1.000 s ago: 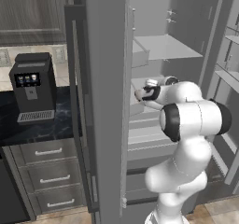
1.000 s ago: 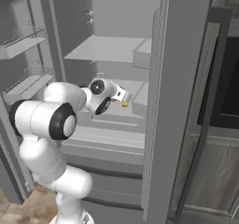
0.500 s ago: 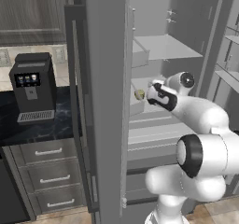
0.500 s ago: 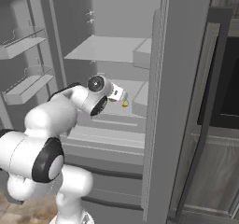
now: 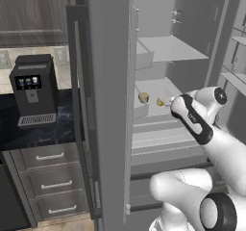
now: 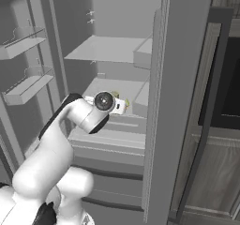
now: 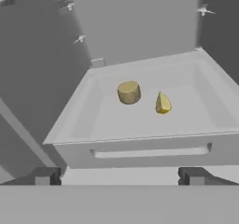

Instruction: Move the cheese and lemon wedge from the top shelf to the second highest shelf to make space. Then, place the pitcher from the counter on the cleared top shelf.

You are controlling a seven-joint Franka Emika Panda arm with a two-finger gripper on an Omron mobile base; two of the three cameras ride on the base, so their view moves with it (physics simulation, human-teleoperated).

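My tool (image 7: 119, 176) released, empty — hangs at frame bottom in hand view. Cheese (image 7: 129, 92) and lemon wedge (image 7: 163, 103) sit just beside each other, mid-frame, on second highest shelf (image 7: 196, 101). Top shelf (image 5: 168, 48) bare — pitcher placement left.

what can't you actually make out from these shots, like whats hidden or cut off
- Gripper: in the hand view its dark fingertips aren't cut off by the bottom edge.
- Lemon wedge: in the right base view the wrist hides part of it.
- Cheese: in the right base view barely a sliver shows above the wrist.
- Counter: in the left base view the fridge wall hides its right end, so no pitcher can be made out.
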